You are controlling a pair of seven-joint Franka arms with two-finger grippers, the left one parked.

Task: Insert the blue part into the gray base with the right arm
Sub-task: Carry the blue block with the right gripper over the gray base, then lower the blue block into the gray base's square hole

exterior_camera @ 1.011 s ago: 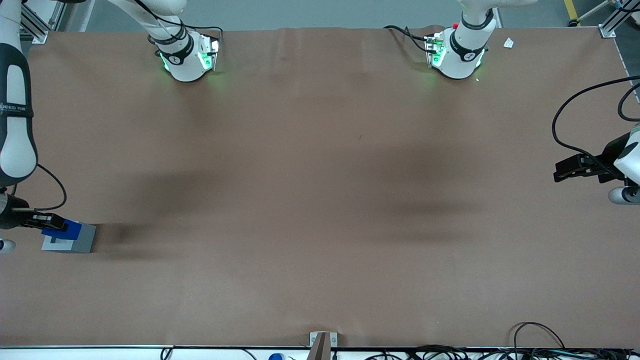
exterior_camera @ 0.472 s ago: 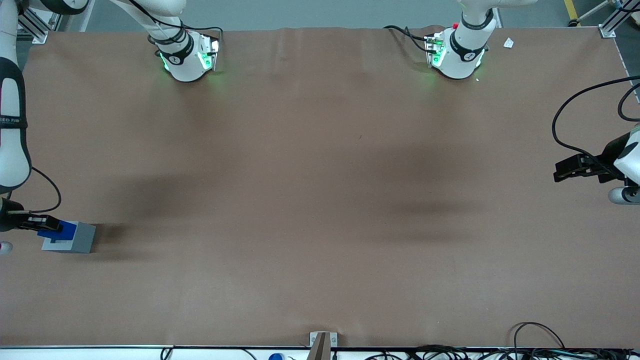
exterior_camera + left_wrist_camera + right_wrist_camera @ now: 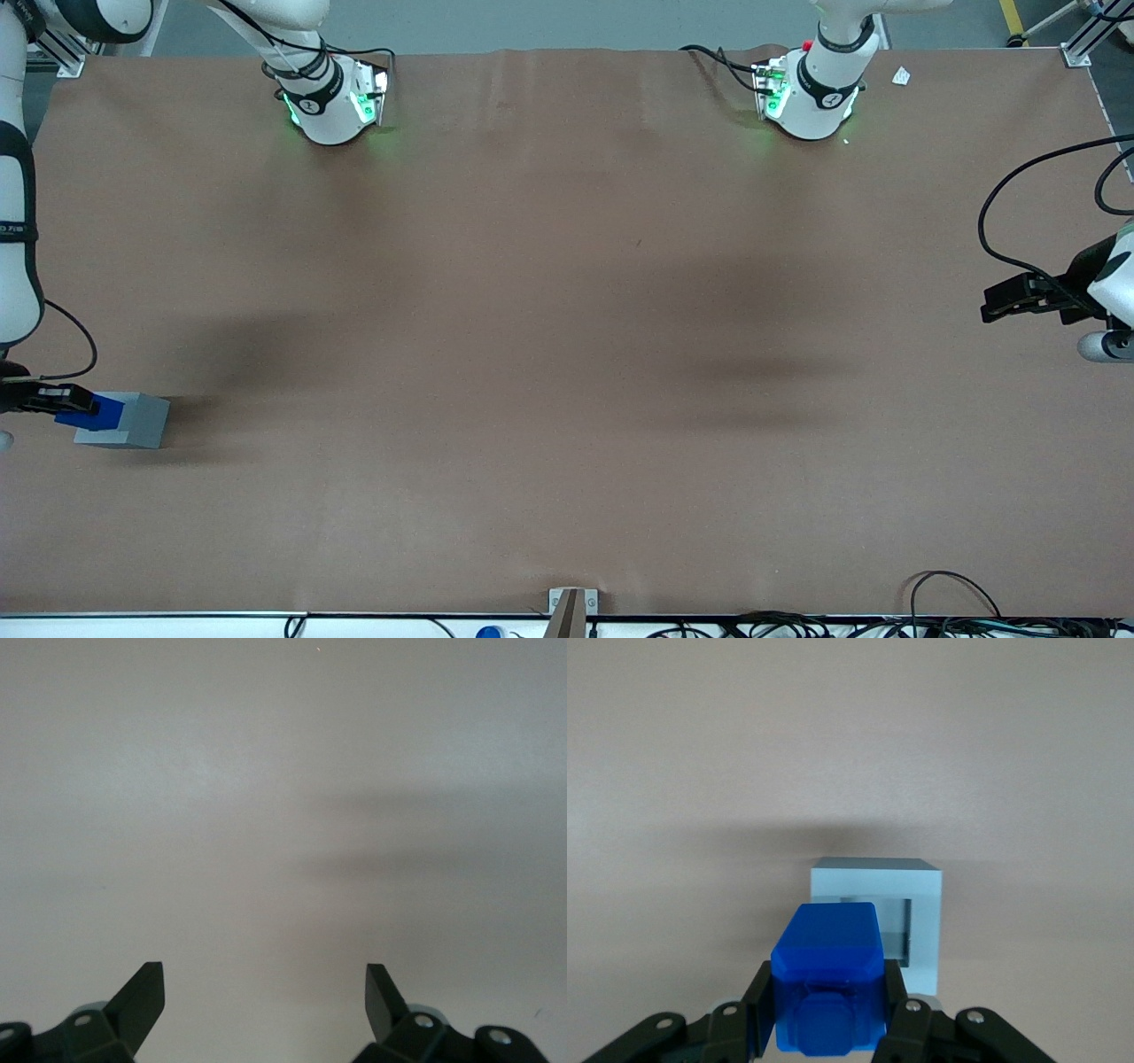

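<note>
Front view: tool clamps blue part, overlapping gray base.

Front camera looks down on the whole table — right wrist camera close on the gripper, blue part and gray base, shared by both.

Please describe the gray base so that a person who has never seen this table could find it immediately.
On the brown table, look toward the working arm's end, nearer the front camera than the arm bases. There the gray base sits, a light gray square block with a square recess in its top. The gripper holds the blue part over its edge; the base is larger and pale.
</note>
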